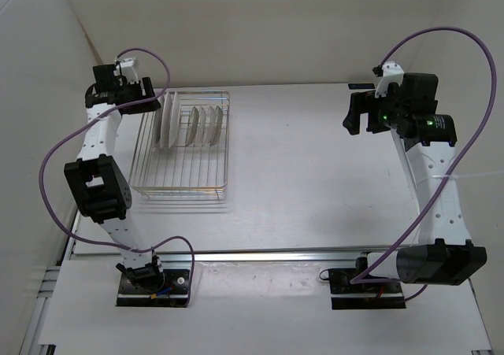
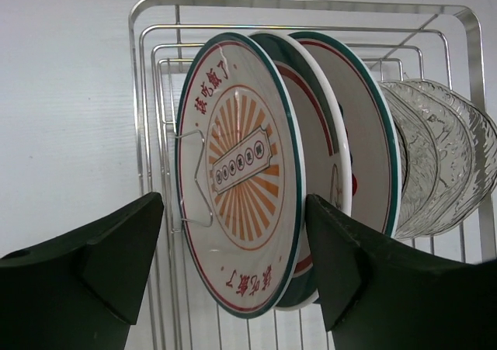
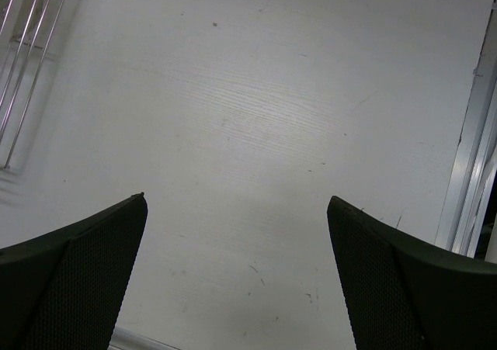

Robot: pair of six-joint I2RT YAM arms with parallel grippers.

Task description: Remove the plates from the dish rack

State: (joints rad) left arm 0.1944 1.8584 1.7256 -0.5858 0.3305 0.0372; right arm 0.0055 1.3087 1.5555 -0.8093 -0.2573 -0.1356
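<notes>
Plates (image 2: 241,171) upright in dish rack (image 2: 311,5), left pincer (image 2: 234,201) open, flanking one

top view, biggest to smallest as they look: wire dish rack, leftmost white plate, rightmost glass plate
1. rectangular silver wire dish rack, by far the largest
2. leftmost white round plate with green rim
3. rightmost clear glass round plate, visibly shorter than the white one; both stand in the rack at similar distance
</notes>
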